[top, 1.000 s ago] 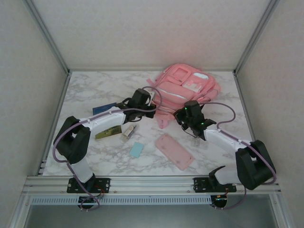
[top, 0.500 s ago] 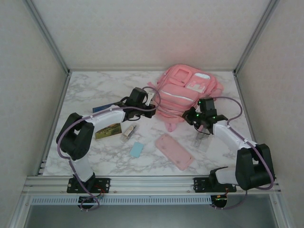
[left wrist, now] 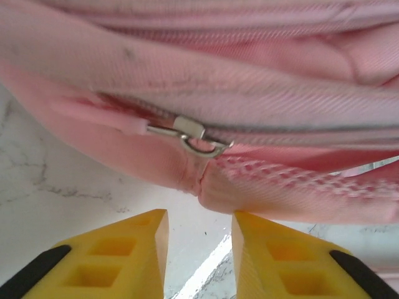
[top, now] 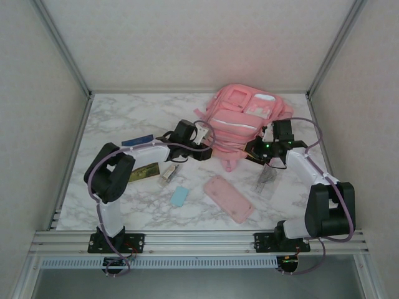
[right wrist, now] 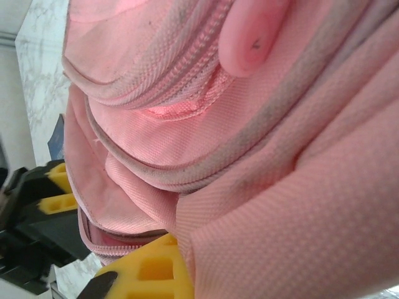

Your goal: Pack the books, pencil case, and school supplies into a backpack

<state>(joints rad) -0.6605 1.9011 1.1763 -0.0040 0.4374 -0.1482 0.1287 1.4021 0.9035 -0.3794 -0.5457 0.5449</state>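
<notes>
The pink backpack (top: 244, 117) lies at the back of the table, right of centre. My left gripper (left wrist: 199, 218) is open just short of its lower seam, with nothing between the yellow fingers. A metal zipper pull (left wrist: 190, 136) hangs right ahead of it. My right gripper (top: 257, 150) is shut on backpack (right wrist: 262, 156) fabric at the lower right edge; one yellow finger (right wrist: 153, 271) shows under the fold. The pencil case (top: 228, 198) lies flat near the front. A blue book (top: 137, 141), a black-and-yellow book (top: 142, 172), a light-blue block (top: 179, 196), a silvery item (top: 168, 174) and a clear strip (top: 268, 181) rest on the table.
The marble table (top: 124, 118) is boxed in by white walls and metal posts (top: 62, 50). A pink strap (top: 228, 164) trails from the backpack toward the pencil case. Bare marble lies at the back left.
My left gripper has opened and let go at the zipper. My right gripper has swung slightly right, and the backpack has shifted slightly right with it.
</notes>
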